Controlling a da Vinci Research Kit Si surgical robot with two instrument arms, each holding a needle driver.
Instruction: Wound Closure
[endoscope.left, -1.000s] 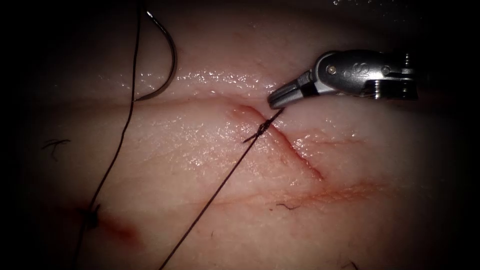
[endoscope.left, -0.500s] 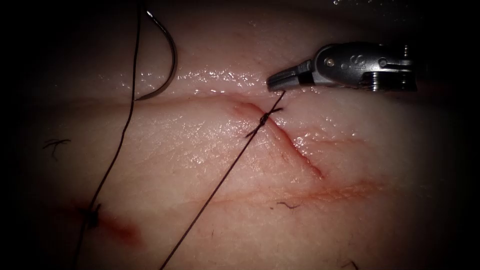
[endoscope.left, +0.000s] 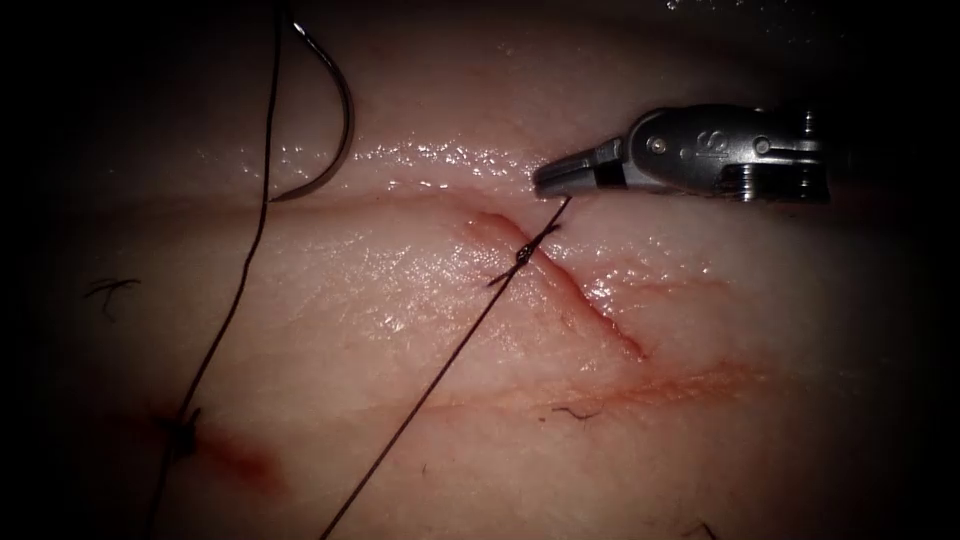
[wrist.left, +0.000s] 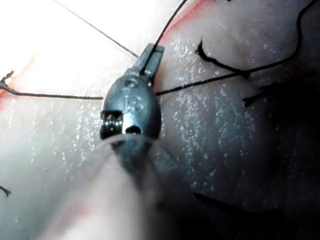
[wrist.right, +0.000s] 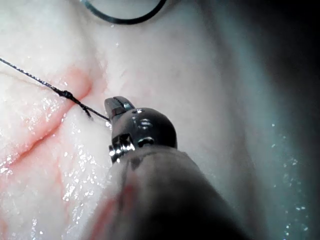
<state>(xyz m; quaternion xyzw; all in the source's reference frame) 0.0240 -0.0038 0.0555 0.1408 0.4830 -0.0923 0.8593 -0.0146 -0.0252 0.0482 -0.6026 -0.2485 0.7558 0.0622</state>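
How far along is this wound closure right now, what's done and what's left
Done: one knot sits on the cut. In hand: the right tool is shut on the short thread end above the knot; the left tool is shut on thread too. The needle lies free on the tissue, left of the cut. Left: the cut below the knot looks unstitched.

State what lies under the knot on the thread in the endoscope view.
The knot sits on the cut in the tissue; it covers the cut's edges there. The right tool holds the thread just above it.
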